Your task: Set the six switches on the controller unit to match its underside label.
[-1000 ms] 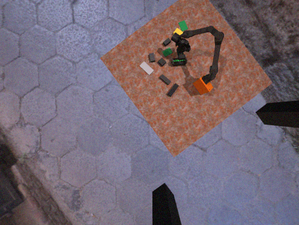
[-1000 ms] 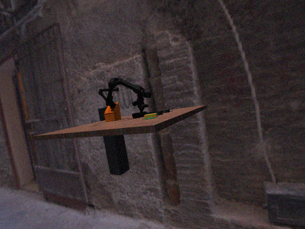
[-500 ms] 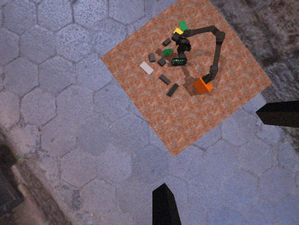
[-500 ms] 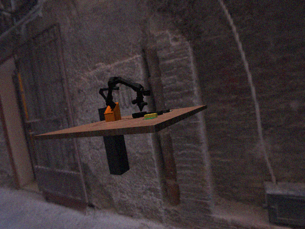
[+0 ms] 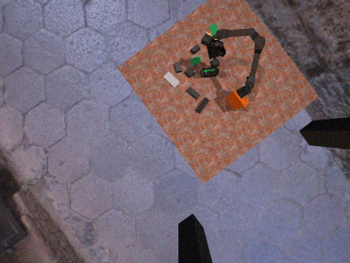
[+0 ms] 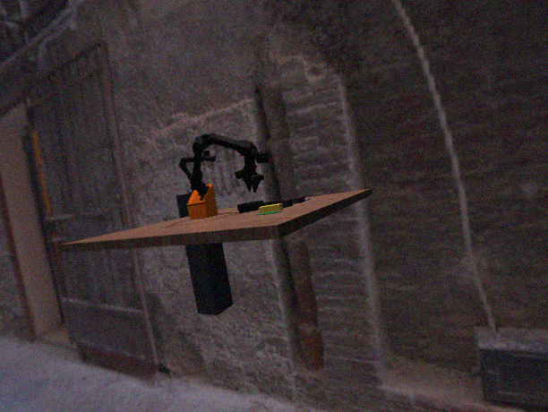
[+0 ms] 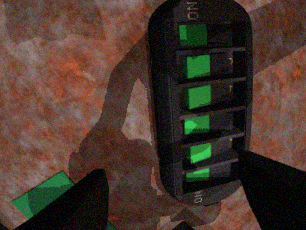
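The dark grey controller unit (image 5: 209, 72) (image 6: 250, 207) (image 7: 165, 125) sits on its base on the bench, its switches facing up. In the wrist view it runs from top to bottom, with a row of rocker switches whose green ends are on the left. The topmost green end (image 7: 194, 35) looks darker than the others. I cannot tell surely which ends are pressed. The label underneath is visible. My gripper (image 6: 252, 191) (image 7: 173, 171) is open and empty above the unit. In the wrist view its right fingertip overlaps the unit's lower right edge.
Dark modules (image 5: 195, 48) (image 5: 189, 72) (image 5: 193, 92) (image 5: 202, 105), a green piece (image 5: 195, 60) and a white plate (image 5: 171, 79) lie around the unit. Another green piece (image 5: 213, 29) lies beyond the arm. A yellow block (image 6: 270, 208) lies near the bench edge. An orange block (image 5: 233, 101) (image 6: 203, 210) stands by the arm's base.
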